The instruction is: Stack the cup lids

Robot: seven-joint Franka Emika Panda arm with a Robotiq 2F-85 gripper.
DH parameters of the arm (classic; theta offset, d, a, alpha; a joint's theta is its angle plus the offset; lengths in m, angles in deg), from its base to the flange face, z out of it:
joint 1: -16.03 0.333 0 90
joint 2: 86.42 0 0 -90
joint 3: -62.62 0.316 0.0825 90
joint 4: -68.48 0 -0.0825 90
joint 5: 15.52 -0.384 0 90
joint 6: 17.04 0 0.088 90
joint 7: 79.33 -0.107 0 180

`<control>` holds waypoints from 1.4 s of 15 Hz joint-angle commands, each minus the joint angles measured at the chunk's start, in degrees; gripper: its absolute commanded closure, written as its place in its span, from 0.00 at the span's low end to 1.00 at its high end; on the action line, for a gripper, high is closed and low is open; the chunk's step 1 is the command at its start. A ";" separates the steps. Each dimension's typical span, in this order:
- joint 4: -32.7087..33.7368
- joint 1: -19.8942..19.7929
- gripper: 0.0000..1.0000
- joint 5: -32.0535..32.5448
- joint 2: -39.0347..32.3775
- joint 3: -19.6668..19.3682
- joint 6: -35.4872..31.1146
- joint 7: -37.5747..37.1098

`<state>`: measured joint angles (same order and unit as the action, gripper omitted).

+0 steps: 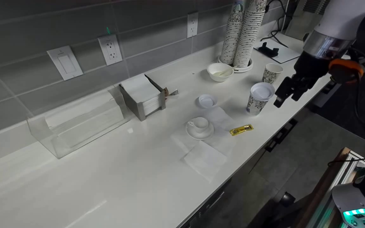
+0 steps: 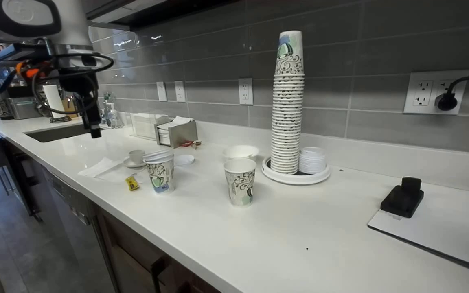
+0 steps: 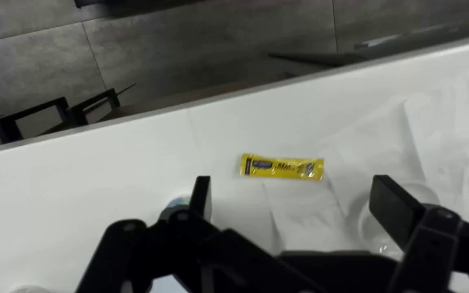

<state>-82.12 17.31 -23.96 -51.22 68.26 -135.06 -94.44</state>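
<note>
A whitish round cup lid (image 1: pixel 207 101) lies flat on the counter, and it also shows in an exterior view (image 2: pixel 184 160). More cup lids (image 1: pixel 262 91) sit on top of a patterned paper cup (image 1: pixel 254 106); several rims show, slightly tilted, in an exterior view (image 2: pixel 158 156). A neat stack of lids (image 2: pixel 312 160) stands on the round tray beside the tall cups. My gripper (image 1: pixel 286 96) is open and empty, in the air above the counter. In the wrist view its fingers (image 3: pixel 293 193) are wide apart, and the lids are hidden or not clear there.
A small cup on a saucer (image 1: pixel 200 128) stands on napkins (image 1: pixel 206 158), with a yellow packet (image 3: pixel 281 167) nearby. Another patterned cup (image 2: pixel 240 183), a white bowl (image 2: pixel 240 152) and tall cup stacks (image 2: pixel 287 122) on a round tray (image 2: pixel 295 178) stand farther along. A napkin holder (image 1: pixel 143 98) is at the wall.
</note>
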 commanded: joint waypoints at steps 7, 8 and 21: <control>7.97 -8.91 0.00 3.41 -12.59 -6.26 -8.86 -1.40; 7.63 -8.94 0.00 3.09 -13.90 -6.68 -9.95 -1.49; 7.62 -8.75 0.51 3.13 -21.78 -8.92 -18.21 -2.33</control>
<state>-75.65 8.49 -20.53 -70.90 59.09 -151.36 -95.42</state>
